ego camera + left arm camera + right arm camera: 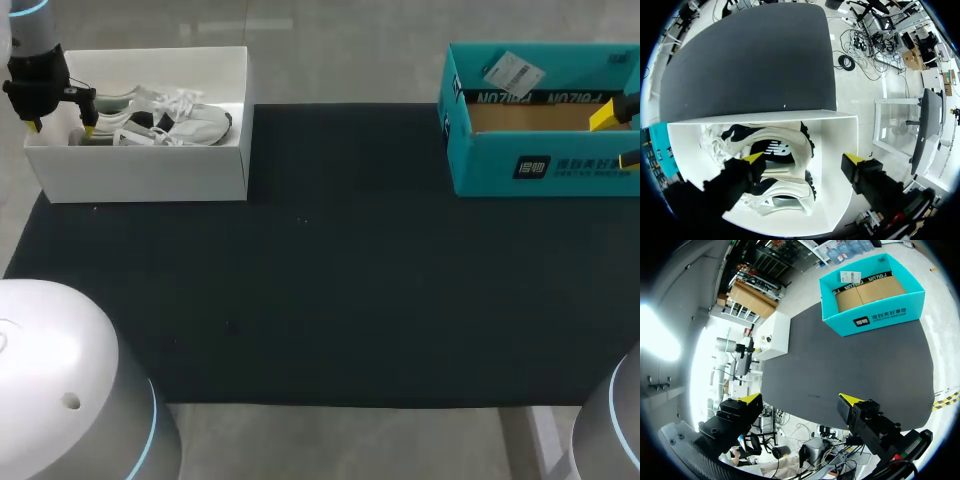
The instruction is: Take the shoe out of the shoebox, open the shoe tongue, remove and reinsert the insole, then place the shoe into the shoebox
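Note:
A white shoebox [150, 165] stands at the mat's far left corner, with white and grey sneakers [180, 120] lying inside. My left gripper [62, 127] hangs over the box's left end, open. In the left wrist view the gripper [805, 159] is spread wide above the box [840, 150]. A white sneaker with a dark inside [777, 150] lies below and beside one fingertip, untouched. My right gripper [620, 138] is at the far right edge by a teal box [540, 165], open and empty. In its own view the right gripper [800, 400] is high over the mat, the shoebox [775, 332] off to the left.
The teal box [872, 295] at the far right holds a brown cardboard layer, with a paper label on its back wall. A black mat [320, 290] covers the table between the two boxes. My left arm [740, 352] shows beside the white box.

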Controlling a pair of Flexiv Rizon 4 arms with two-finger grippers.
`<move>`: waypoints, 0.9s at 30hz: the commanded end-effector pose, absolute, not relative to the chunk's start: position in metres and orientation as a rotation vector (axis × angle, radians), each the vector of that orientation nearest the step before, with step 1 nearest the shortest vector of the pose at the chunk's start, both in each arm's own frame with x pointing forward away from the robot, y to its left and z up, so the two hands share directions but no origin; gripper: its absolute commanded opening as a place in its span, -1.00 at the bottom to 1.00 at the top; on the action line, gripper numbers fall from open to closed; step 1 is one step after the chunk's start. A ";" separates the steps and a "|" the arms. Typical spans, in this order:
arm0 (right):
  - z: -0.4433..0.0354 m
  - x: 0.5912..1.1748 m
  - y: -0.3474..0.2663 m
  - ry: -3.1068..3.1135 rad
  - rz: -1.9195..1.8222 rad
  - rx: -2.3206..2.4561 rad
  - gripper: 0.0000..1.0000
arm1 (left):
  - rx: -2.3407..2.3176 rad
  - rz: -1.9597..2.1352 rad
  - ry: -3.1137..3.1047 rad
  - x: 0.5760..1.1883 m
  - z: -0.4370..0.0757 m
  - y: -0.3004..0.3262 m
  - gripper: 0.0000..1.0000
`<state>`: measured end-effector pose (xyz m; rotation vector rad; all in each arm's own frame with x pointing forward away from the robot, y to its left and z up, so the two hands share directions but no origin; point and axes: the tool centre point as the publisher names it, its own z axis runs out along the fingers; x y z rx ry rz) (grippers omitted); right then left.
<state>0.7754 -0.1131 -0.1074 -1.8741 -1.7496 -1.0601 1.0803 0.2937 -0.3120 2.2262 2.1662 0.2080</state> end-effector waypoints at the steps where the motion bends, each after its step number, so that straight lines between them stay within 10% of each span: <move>1: -0.108 0.775 -0.113 -1.750 -1.058 -1.878 1.00 | 2.173 0.292 2.141 1.081 -0.320 0.293 1.00; 27: -0.108 0.775 -0.113 -1.750 -1.058 -1.878 1.00 | 2.252 0.081 2.201 1.098 -0.355 0.300 1.00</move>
